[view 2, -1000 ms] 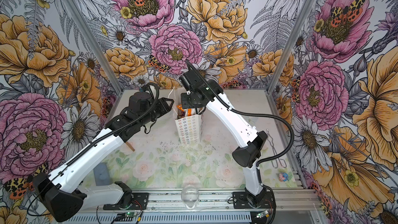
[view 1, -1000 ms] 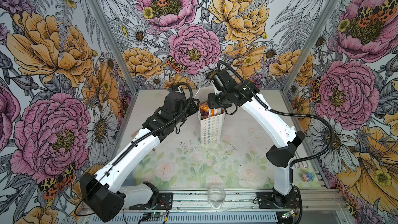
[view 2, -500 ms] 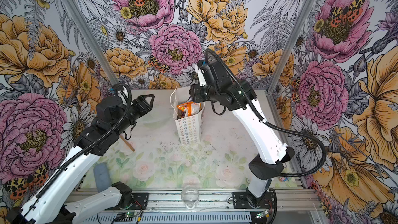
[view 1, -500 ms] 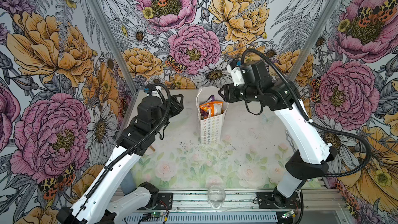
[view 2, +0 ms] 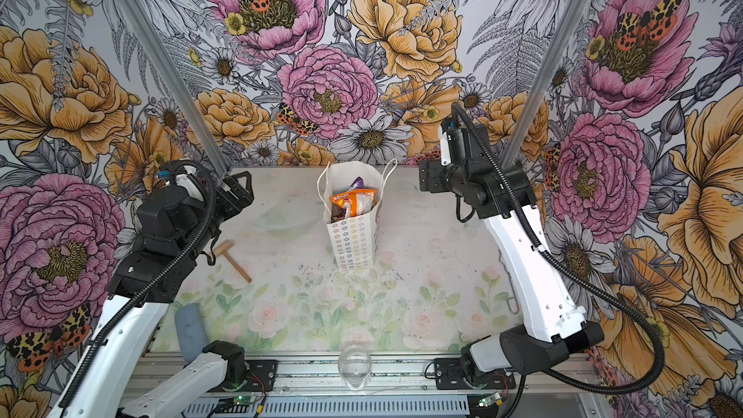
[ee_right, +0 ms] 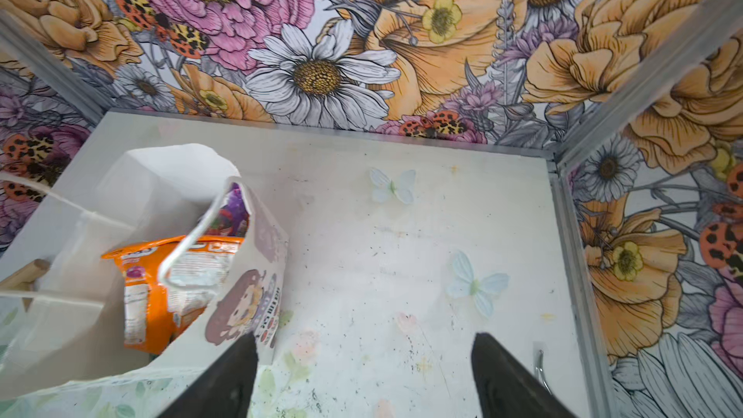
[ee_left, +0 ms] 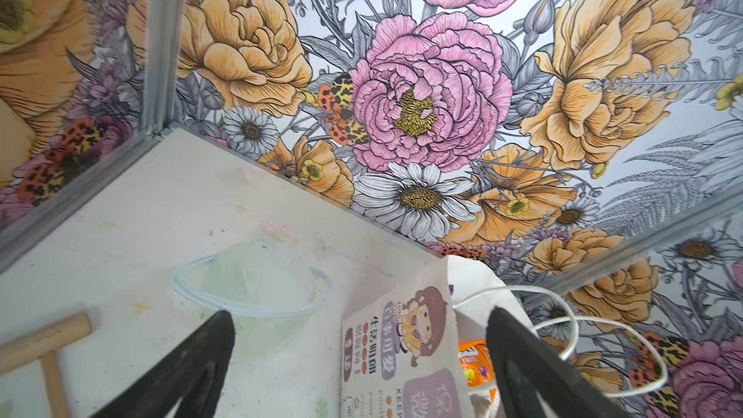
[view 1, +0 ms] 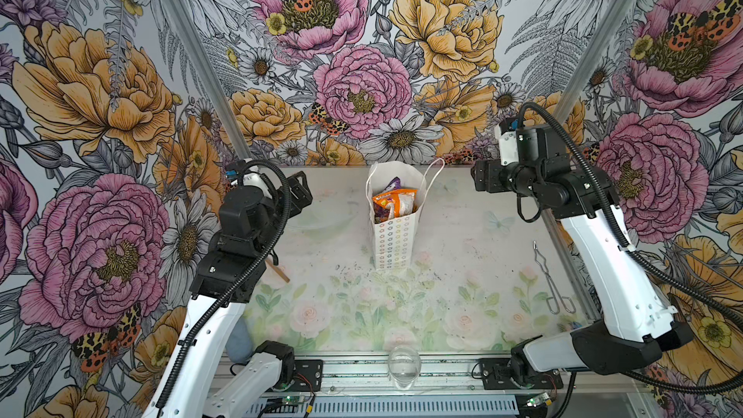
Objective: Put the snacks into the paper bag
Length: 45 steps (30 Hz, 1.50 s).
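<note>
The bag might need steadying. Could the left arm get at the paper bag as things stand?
Probably yes: the left gripper faces the paper bag, fingers open and empty, nothing lying between.

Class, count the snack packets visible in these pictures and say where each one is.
2. An orange packet lies uppermost inside the paper bag; a purple packet pokes up just beyond it, also in the bag. Others may be hidden beneath them.
</note>
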Each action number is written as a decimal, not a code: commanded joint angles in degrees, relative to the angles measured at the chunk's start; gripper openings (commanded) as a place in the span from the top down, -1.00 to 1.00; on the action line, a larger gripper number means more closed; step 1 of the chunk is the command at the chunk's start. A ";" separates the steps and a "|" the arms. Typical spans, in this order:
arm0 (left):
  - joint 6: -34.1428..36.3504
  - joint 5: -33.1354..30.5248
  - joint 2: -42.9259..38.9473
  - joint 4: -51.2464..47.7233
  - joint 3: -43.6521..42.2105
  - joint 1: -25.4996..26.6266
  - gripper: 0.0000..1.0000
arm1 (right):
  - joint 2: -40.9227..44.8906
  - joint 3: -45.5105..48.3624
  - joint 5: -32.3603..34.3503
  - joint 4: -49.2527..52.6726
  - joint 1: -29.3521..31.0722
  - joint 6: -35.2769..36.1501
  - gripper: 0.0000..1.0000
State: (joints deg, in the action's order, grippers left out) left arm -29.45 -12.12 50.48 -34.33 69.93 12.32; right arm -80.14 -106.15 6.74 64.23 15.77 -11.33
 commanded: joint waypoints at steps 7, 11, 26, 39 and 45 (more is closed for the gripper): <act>8.15 -0.34 -2.84 1.19 -5.37 -8.60 -0.98 | 6.46 22.93 -5.83 -23.32 -8.58 6.62 -0.81; 9.72 3.20 -2.71 4.91 -9.16 -10.94 -0.98 | 9.34 37.08 -10.22 -37.34 -12.13 7.09 -0.83; 17.39 3.09 -2.40 15.90 -21.41 -12.76 -0.98 | 5.73 69.87 -13.56 -76.49 -19.77 6.72 -0.88; 20.77 4.70 -0.08 23.22 -26.24 -15.13 -0.98 | -1.52 76.43 -9.32 -92.66 -19.80 5.64 -0.87; 22.39 4.29 1.93 29.22 -29.75 -15.49 -0.98 | -2.13 77.14 -7.06 -96.02 -19.81 5.21 -0.87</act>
State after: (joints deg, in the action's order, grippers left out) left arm -9.41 -8.49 52.03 -10.48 41.41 -2.55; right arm -81.95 -29.17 -2.37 -26.00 -3.95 -5.08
